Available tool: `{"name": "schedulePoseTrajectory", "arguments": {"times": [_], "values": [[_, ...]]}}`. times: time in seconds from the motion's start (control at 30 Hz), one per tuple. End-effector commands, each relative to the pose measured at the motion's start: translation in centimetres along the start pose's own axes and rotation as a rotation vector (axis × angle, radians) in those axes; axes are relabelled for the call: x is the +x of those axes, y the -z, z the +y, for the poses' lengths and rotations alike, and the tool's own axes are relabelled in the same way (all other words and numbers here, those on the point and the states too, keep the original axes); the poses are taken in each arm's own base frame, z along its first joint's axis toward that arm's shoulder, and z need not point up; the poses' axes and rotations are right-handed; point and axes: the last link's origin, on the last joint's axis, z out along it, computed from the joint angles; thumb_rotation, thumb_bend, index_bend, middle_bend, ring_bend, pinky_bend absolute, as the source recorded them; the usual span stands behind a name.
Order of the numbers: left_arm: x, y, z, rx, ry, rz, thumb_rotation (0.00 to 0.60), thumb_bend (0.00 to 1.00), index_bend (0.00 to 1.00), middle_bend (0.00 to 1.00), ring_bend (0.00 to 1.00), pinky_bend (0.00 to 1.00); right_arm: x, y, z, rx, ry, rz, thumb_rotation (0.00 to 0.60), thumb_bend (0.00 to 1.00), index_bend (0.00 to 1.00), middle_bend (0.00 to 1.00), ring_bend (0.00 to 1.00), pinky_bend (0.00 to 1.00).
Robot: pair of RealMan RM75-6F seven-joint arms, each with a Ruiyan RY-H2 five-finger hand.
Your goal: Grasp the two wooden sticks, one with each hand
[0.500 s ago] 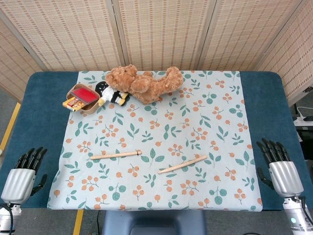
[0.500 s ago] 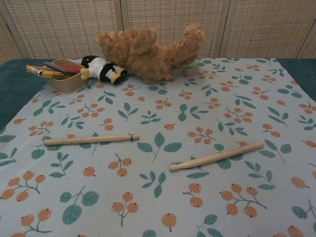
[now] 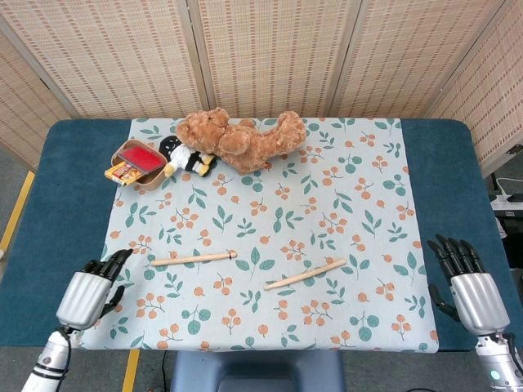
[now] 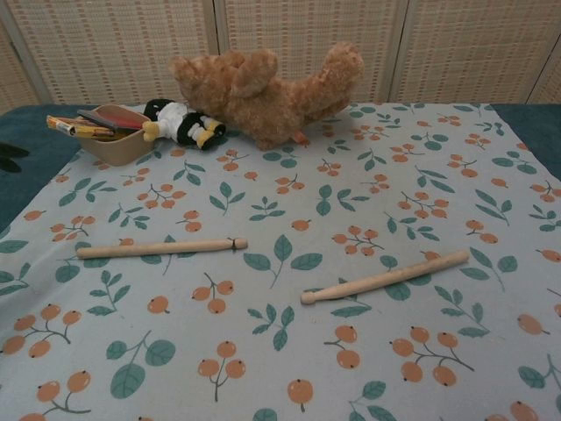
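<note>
Two wooden sticks lie on the floral cloth near its front. The left stick (image 3: 194,259) (image 4: 161,249) runs almost level; the right stick (image 3: 305,273) (image 4: 384,277) slants up to the right. My left hand (image 3: 88,292) hovers at the cloth's front-left edge, a short way left of the left stick, fingers apart and holding nothing. Only its dark fingertips (image 4: 10,156) show at the left border of the chest view. My right hand (image 3: 467,282) sits over the blue table at the front right, well clear of the right stick, fingers spread and empty.
A brown teddy bear (image 3: 239,139) lies at the back of the cloth (image 3: 327,212). Beside it are a small black-and-white doll (image 3: 186,158) and a tan bowl with a red case and a yellow packet. Blue table (image 3: 69,196) borders the cloth on both sides.
My left hand has moved right and forward onto the cloth's edge, closer to the left stick. The right hand has shifted slightly. Both sticks lie where they were.
</note>
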Motion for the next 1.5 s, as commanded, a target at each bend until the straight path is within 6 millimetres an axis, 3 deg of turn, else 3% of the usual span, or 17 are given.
{"name": "schedulePoseTrajectory", "arguments": {"times": [0.03, 0.27, 0.63, 0.9, 1.23, 1.5], "values": [[-1.1, -2.6, 1.4, -0.039, -0.052, -0.018, 0.600, 0.44, 0.18, 0.25, 0.50, 0.44, 0.0, 0.0, 0.0, 0.001, 0.000, -0.001, 0.600, 0.40, 0.00, 0.01, 0.00, 0.00], [-3.2, -6.4, 3.1, -0.044, -0.141, -0.095, 0.600, 0.44, 0.23, 0.34, 0.55, 0.44, -0.3, -0.2, 0.1, -0.003, 0.002, -0.024, 0.600, 0.40, 0.00, 0.01, 0.00, 0.00], [-6.1, -9.2, 5.1, -0.075, -0.209, -0.156, 0.600, 0.44, 0.27, 0.35, 0.56, 0.46, -0.6, -0.5, 0.2, -0.009, 0.002, -0.043, 0.600, 0.40, 0.00, 0.01, 0.00, 0.00], [-7.4, -10.0, 5.3, -0.073, -0.283, -0.153, 0.600, 0.44, 0.31, 0.41, 0.60, 0.50, -0.7, -0.5, 0.3, -0.010, 0.002, -0.062, 0.600, 0.40, 0.00, 0.01, 0.00, 0.00], [-8.2, -10.0, 5.5, -0.090, -0.306, -0.168, 0.600, 0.44, 0.32, 0.42, 0.60, 0.51, -0.8, -0.5, 0.2, -0.010, 0.001, -0.073, 0.600, 0.40, 0.00, 0.01, 0.00, 0.00], [-8.9, -10.3, 5.5, -0.092, -0.354, -0.170, 0.600, 0.45, 0.39, 0.46, 0.60, 0.51, -0.8, -0.5, 0.2, -0.009, -0.002, -0.083, 0.600, 0.40, 0.00, 0.01, 0.00, 0.00]]}}
